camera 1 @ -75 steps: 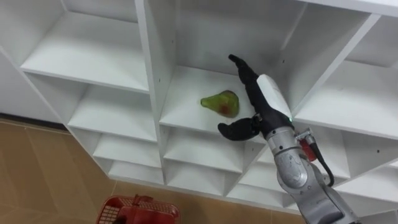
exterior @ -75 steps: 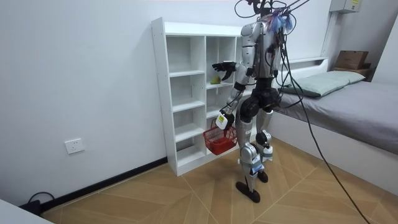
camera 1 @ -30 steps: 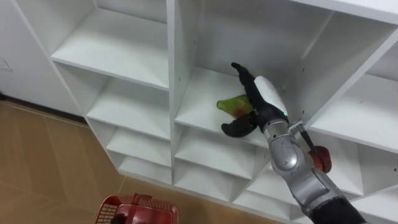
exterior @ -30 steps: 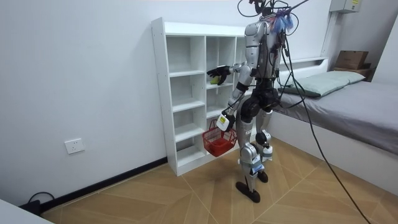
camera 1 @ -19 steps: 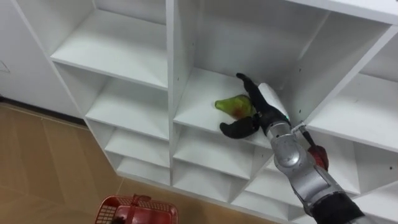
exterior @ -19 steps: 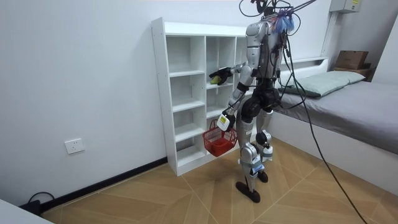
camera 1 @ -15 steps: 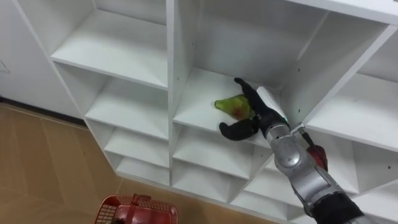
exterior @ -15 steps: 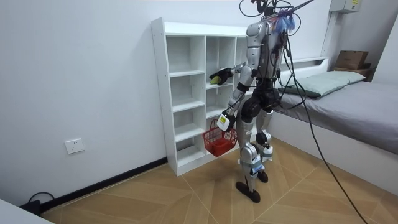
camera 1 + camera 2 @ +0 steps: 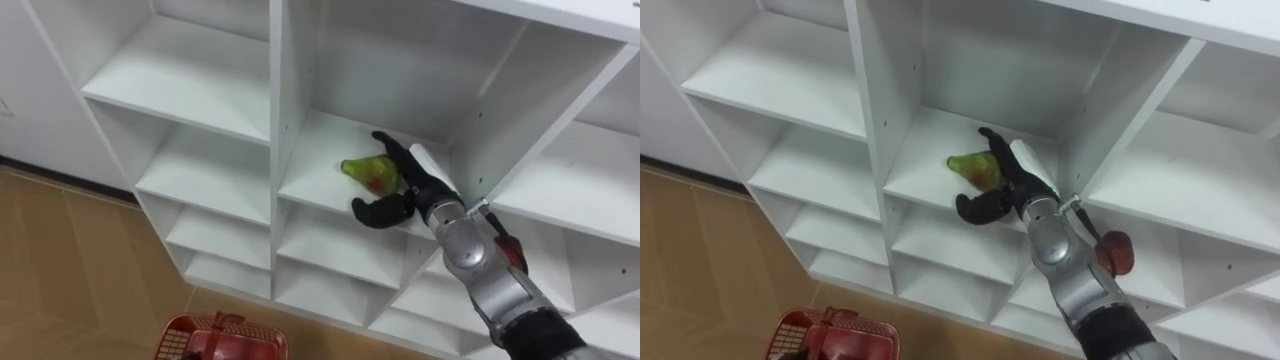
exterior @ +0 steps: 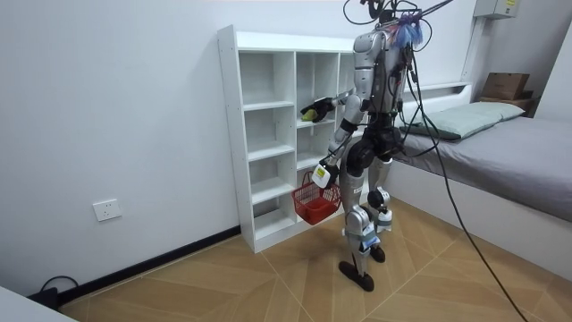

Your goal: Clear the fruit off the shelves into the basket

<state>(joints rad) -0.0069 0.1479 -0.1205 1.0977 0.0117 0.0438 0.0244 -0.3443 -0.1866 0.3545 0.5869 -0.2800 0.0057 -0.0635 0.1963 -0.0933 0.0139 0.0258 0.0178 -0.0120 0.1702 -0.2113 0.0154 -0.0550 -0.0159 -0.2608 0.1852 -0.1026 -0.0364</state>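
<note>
A green pear (image 9: 365, 172) with a red blush lies on a middle shelf of the white closet (image 9: 275, 120). My right hand (image 9: 425, 185) reaches into that compartment from the right. Its fingers are open along the pear's far side and the thumb hooks in below the front. In the room view I stand close in front of the closet with the right arm raised to the pear (image 10: 308, 114). My left hand (image 10: 320, 172) hangs low, curled on the handle of a red basket (image 10: 313, 206). That basket (image 9: 215, 338) also shows at the bottom edge of the eye views.
The other compartments (image 9: 165, 75) around the pear's shelf are bare. An upright divider (image 9: 500, 120) stands just right of my wrist. Wooden floor (image 9: 60, 270) lies below the closet. A bed (image 10: 500, 143) stands behind me at the room view's right.
The right hand, held open beside the pear 2.5 s ago, has moved closer to it and is still open. The pear has shifted slightly left. The camera has shifted a little.
</note>
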